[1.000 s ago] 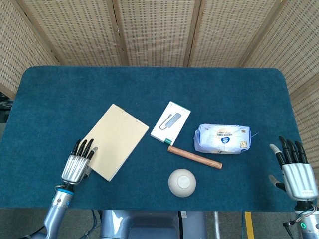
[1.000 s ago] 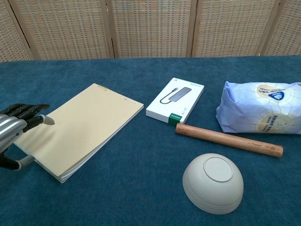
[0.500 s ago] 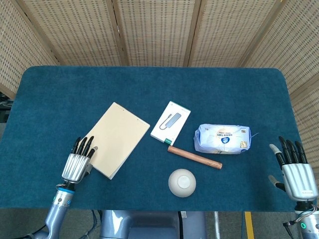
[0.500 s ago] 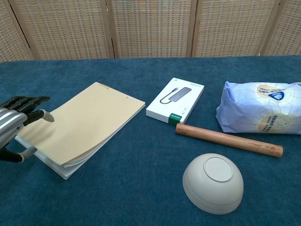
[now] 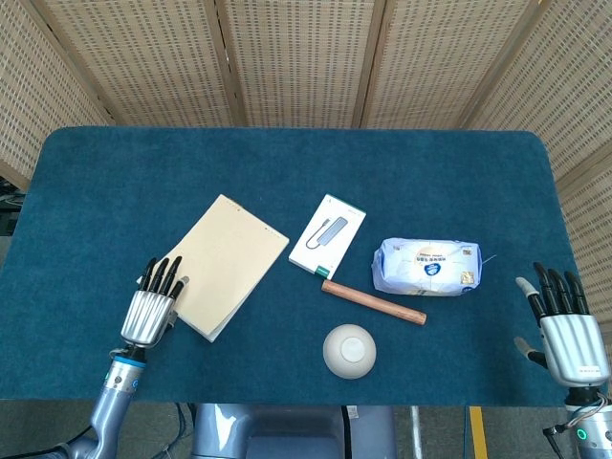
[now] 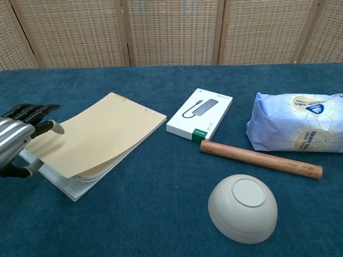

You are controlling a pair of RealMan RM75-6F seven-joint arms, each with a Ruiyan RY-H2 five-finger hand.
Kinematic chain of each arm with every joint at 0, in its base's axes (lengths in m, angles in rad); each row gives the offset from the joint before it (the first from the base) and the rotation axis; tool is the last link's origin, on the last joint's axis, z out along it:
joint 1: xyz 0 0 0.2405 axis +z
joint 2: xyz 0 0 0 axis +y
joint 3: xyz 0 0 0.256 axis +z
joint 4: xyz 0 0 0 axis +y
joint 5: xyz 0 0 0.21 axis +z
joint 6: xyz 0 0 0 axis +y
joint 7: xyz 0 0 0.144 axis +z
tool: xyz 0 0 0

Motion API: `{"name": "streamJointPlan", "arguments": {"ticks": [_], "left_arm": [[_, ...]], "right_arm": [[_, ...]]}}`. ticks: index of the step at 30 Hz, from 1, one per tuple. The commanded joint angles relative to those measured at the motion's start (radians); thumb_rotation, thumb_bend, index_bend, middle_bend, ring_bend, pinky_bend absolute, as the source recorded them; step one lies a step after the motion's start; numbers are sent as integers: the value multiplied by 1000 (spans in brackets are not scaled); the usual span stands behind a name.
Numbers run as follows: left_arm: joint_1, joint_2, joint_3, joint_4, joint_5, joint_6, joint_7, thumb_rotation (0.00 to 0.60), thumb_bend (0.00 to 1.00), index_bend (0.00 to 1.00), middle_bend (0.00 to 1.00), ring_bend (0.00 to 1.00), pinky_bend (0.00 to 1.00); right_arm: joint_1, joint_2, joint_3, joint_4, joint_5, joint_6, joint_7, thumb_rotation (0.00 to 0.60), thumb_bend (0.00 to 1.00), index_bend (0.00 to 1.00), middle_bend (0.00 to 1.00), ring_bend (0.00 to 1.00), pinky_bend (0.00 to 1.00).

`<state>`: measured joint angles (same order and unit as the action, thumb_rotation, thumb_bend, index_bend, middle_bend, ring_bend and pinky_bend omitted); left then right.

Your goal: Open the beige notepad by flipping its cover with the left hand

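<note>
Beige notepad (image 6: 94, 140) cover against left fingers (image 6: 42, 127)

- A table (image 5: 287, 153) covered in deep blue felt is filling the scene, its far corners rounded.
- Woven rattan screen panels (image 5: 296, 57) with pale wooden frames are standing along the far side.
- Soft, even light is falling across everything.

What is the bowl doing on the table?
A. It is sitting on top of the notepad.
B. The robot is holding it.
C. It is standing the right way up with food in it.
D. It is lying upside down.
D: the bowl shows its round base on top, and it stands alone on the blue table.
</note>
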<state>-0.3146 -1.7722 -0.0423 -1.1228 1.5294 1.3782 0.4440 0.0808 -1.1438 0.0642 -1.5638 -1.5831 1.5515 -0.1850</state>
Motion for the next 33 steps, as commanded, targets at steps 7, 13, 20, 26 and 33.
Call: {"name": "streamJointPlan", "arguments": {"ticks": [7,13,20,26,33], "left_arm": [[-5,-15,-5,15,-11,-12,5,600,488,252,0,0,0],[-10,-20,-4,19,-13,-21,21,600,539,252,0,0,0],[-12,-21,-6,18,-27,-36,40,600,543,310,0,0,0],[-18,-29,-18,24,-31,-30,43,600,552,364,0,0,0],[-30,-35,-36,25,-38,-26,51,600,572,499,0,0,0]], "right_arm": [[0,0,-1,0,-2,0,3,600,100,140,0,0,0],[0,0,0,1,-2,1,5,600,103,141,0,0,0],[0,1,-1,1,-3,1,7,600,100,141,0,0,0],[0,1,-1,0,-5,2,7,600,100,141,0,0,0],[0,1,0,1,-5,3,9,600,97,140,0,0,0]]}}
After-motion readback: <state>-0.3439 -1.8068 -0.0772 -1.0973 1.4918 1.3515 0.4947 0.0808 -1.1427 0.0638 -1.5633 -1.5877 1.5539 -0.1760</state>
